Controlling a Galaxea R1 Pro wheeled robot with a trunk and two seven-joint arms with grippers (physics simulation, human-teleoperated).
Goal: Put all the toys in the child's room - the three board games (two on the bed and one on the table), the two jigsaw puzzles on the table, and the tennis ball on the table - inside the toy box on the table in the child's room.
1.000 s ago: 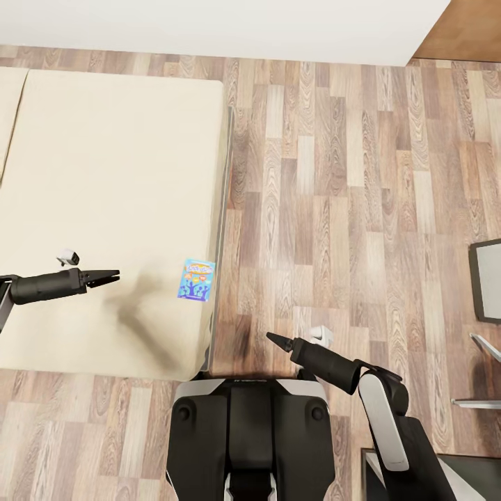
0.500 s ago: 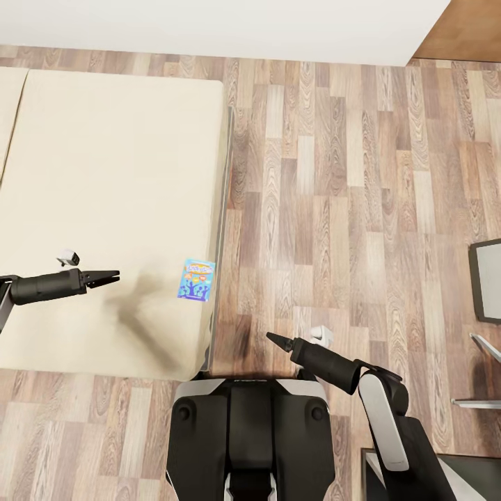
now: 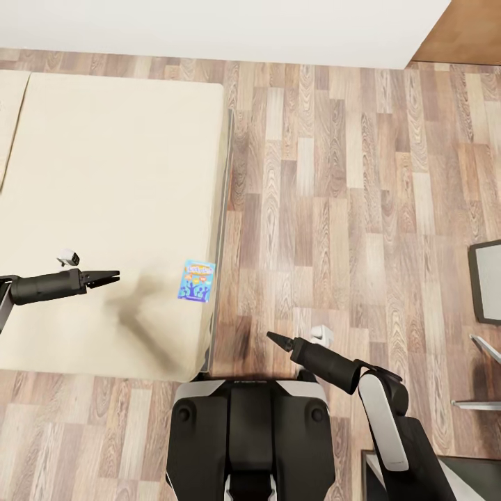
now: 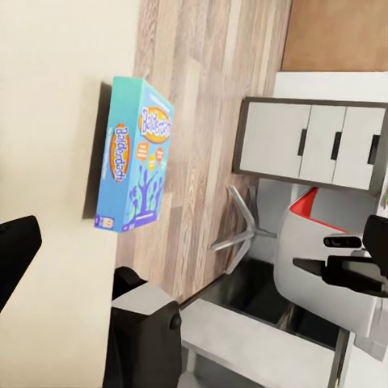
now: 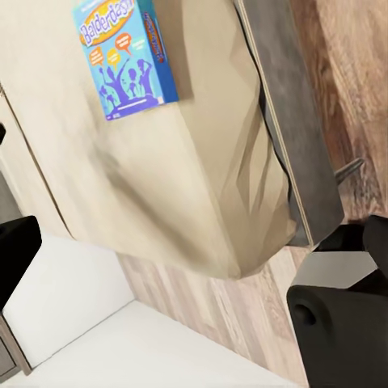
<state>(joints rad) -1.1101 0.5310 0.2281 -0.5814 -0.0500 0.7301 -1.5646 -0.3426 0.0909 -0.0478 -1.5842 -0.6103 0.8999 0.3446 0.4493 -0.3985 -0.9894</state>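
A small blue board game [image 3: 197, 280] lies flat on the beige bed [image 3: 104, 174], close to the mattress's right edge. My left gripper [image 3: 111, 277] hovers over the bed to the left of the game, pointing at it, open and holding nothing. The left wrist view has the same board game [image 4: 133, 153] ahead, with one finger [image 4: 16, 255] at each side edge of the picture. My right gripper [image 3: 273, 338] hangs over the floor in front of my trunk, open and empty. Its wrist view looks at the board game [image 5: 125, 56] and the bed's corner.
The bed's dark grey frame [image 3: 224, 209] runs along the wood-plank floor [image 3: 348, 209]. A white wall [image 3: 209, 28] closes the far side. A grey cabinet [image 3: 487, 278] and metal chair legs [image 3: 480, 348] stand at the right edge. My dark base [image 3: 250, 438] sits below.
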